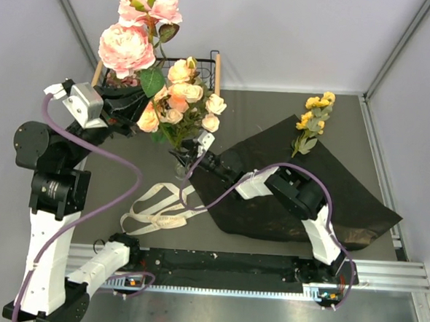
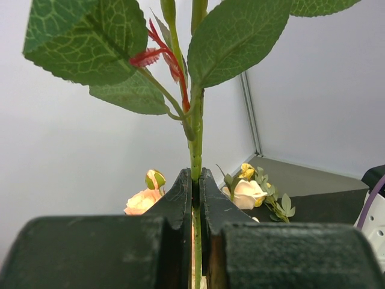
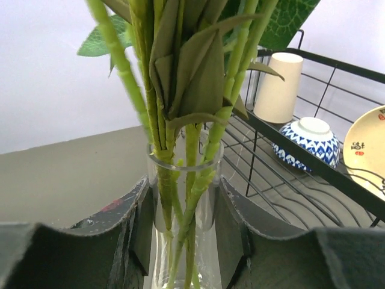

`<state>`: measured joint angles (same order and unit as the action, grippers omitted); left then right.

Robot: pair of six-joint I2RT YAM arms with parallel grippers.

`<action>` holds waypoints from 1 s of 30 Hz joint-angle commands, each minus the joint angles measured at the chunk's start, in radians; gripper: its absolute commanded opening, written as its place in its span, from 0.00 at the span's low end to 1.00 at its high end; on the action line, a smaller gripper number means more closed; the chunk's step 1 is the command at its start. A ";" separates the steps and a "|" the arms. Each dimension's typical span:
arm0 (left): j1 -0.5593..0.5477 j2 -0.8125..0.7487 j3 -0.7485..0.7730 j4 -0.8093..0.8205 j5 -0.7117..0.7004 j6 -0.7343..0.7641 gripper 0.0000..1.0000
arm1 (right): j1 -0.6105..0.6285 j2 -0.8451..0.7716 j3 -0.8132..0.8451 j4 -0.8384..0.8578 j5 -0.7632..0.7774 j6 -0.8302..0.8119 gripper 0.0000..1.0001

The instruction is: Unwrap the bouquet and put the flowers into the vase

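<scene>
Upright clear glass vase [image 3: 183, 198] with the green stems of the peach roses [image 1: 184, 99] standing in it. Left of these we see pink roses [image 1: 128, 48] aloft, stem vertical. A yellow sprig [image 1: 312, 122] lies on the unfolded black paper [image 1: 362, 203], and the cream ribbon [image 1: 157, 212] lies loose near the vase.

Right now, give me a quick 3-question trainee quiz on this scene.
1. True or false: the left claw is shut on a thin green flower stem.
2. What lies on the crumpled black paper sheet? A small yellow flower sprig; B blue-patterned bowl; C beige cup.
3. Which vessel sits between the right claw fingers?
Key: 1 true; 2 A; 3 the narrow clear glass vase.
</scene>
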<state>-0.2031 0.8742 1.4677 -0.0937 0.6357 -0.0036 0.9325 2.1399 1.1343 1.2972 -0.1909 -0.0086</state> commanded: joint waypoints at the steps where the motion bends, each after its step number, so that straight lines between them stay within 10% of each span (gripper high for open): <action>1: -0.001 -0.011 -0.021 0.086 0.005 0.024 0.00 | -0.014 0.031 0.036 0.134 -0.039 0.001 0.31; 11: -0.001 -0.009 -0.059 0.140 -0.002 0.007 0.00 | -0.015 0.029 0.041 0.102 -0.082 0.001 0.12; 30: -0.001 -0.078 -0.234 0.129 -0.010 0.007 0.00 | -0.017 0.032 0.048 0.076 -0.067 0.001 0.06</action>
<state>-0.2031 0.8299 1.2865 -0.0170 0.6350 0.0097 0.9203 2.1551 1.1458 1.3159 -0.2420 0.0006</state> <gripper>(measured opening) 0.038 0.397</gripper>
